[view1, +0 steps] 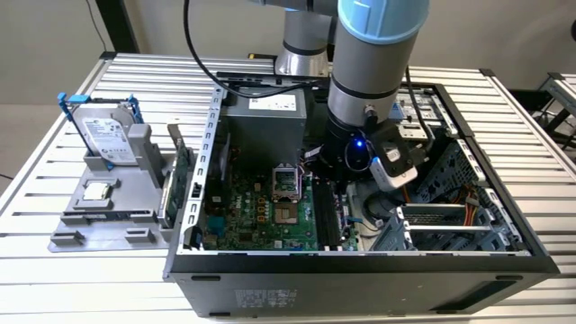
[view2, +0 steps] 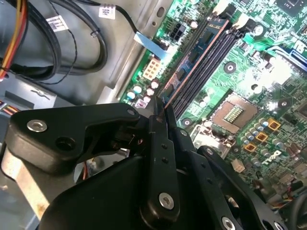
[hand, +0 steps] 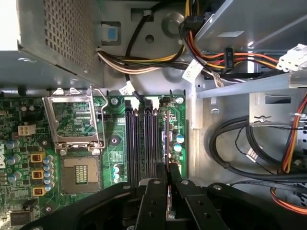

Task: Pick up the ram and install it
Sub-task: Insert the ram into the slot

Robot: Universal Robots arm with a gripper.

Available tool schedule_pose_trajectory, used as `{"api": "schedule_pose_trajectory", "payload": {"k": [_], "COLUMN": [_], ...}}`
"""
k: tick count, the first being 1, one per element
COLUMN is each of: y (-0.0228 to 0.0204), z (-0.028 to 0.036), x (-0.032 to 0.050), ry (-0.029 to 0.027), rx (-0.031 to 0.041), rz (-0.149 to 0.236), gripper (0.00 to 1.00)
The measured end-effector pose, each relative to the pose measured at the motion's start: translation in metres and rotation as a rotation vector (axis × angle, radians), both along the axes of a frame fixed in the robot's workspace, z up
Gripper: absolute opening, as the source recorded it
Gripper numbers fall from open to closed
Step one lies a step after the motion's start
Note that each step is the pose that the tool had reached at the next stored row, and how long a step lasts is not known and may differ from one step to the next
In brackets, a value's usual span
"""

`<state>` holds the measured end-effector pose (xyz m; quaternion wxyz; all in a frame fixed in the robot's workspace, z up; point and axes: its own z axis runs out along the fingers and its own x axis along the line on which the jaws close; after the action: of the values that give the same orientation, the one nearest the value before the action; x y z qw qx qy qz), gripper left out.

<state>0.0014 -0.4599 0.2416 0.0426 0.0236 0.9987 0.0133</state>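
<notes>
The arm reaches down into the open computer case on the slatted counter, and the pincer is clenched on the ram. In the second wrist view the black fingers pinch one end of the thin stick, which runs away from them edge-on, its copper-coloured edge bright and its dark board lying along the black memory slots. In the first wrist view the ram stands as a thin line rising from the pincer, directly over the slot nearest the bare metal case wall, just beside the other long black slots. Whether it is seated in the slot or only touching it, I cannot tell. The green motherboard spreads out beside it, with the open processor socket near the slots. Bundled cables hang above the board. In the exterior view, a hard drive stands in a grey holder on the counter, well apart from the case, toward the exterior view's left.
</notes>
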Motion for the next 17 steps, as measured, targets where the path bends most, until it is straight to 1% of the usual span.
{"api": "schedule_pose_trajectory", "payload": {"k": [2, 7, 11, 17], "y": [0.0000, -0.0001, -0.0007, -0.0010], "z": [-0.0012, -0.0016, -0.0034, -0.0098], "x": [-0.0012, -0.0012, -0.0012, -0.0012], "ry": [0.0000, 0.0011, 0.0011, 0.0011], "rx": [0.0000, -0.0002, -0.0002, -0.0001], "rz": [0.000, 0.000, 0.000, 0.000], "gripper": [0.00, 0.00, 0.00, 0.00]}}
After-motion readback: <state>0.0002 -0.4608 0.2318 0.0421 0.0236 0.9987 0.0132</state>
